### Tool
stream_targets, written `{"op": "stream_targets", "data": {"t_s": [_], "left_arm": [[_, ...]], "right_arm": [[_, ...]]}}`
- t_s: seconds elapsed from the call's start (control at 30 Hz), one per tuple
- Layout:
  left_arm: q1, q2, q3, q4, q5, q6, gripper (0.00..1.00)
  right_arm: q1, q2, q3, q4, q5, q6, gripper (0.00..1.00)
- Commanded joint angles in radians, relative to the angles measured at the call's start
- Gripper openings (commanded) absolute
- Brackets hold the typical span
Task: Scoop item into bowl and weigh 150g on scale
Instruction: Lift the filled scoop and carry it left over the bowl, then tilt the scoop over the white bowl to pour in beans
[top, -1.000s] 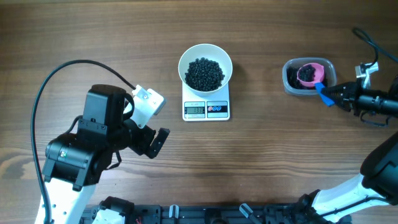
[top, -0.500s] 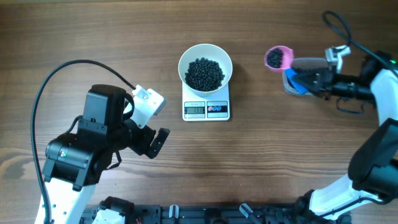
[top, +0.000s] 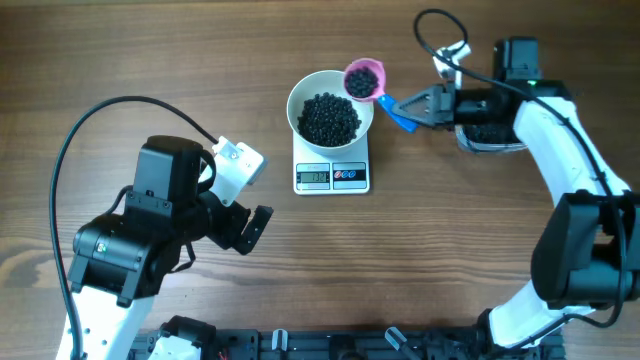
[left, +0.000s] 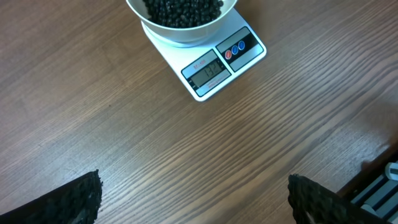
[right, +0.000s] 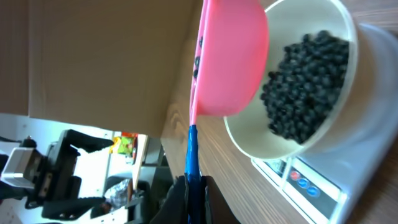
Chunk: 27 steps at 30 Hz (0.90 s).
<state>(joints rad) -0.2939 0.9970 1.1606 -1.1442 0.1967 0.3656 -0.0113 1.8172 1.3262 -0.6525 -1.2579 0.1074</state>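
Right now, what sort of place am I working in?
Probably a robot test bench, not a kitchen: a wooden table, a small scale carrying a bowl of black beads, and equipment clutter beyond the table edge.

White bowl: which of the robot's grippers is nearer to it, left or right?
Right. The right gripper, shut on the handle of the pink scoop, is just beside the bowl; the left gripper hangs open farther away, past the scale.

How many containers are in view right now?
3: the white bowl on the scale; the pink scoop, held by the right gripper at the bowl's rim; the clear tub, mostly hidden under the right arm.
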Motion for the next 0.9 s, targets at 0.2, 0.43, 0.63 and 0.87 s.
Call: {"op": "stream_targets", "data": {"t_s": [0.2,0.43,0.63,0.87], "left_arm": [[0.007,0.000,0.018,0.003,0.016,0.020,1.00],[0.007,0.000,0.018,0.003,0.016,0.020,1.00],[0.007,0.000,0.018,0.003,0.016,0.020,1.00],[0.007,0.000,0.018,0.003,0.016,0.020,1.00]], "right_arm": [[0.038,-0.028,0.009,0.174,0.013,0.183,0.04],[0.039,-0.028,0.009,0.174,0.118,0.134,0.05],[0.065,-0.035,0.009,0.174,0.166,0.065,0.05],[0.098,-0.089,0.009,0.169,0.257,0.048,0.05]]}}
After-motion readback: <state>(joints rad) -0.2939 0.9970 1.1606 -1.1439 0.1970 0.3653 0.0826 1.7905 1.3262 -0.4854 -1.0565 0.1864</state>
